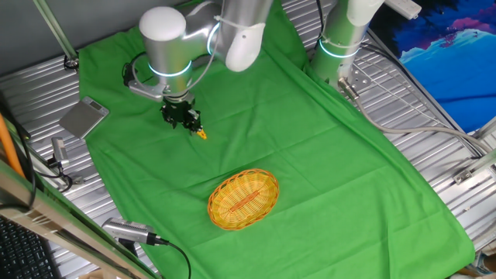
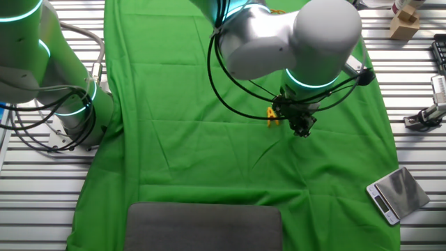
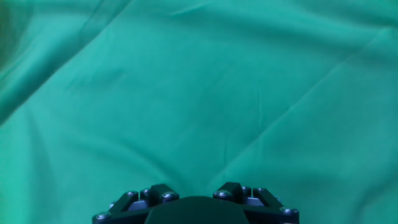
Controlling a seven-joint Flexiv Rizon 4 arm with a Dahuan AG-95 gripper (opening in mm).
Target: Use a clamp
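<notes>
We see the clamp [image 1: 201, 135] just beside the gripper [image 1: 186, 122], on the cloth [image 1: 310, 155]; the wicker basket [image 1: 243, 199] lies well apart.

My arm [image 1: 232, 31] reaches in from twelve o'clock in one fixed view, the wrist bent so my gripper [image 1: 186, 118] points straight down. In the other fixed view the gripper [image 2: 301, 124] hangs at seven o'clock under the wrist. My jaws are about half open; the hand view shows only the gripper [image 3: 198, 202] base.
</notes>
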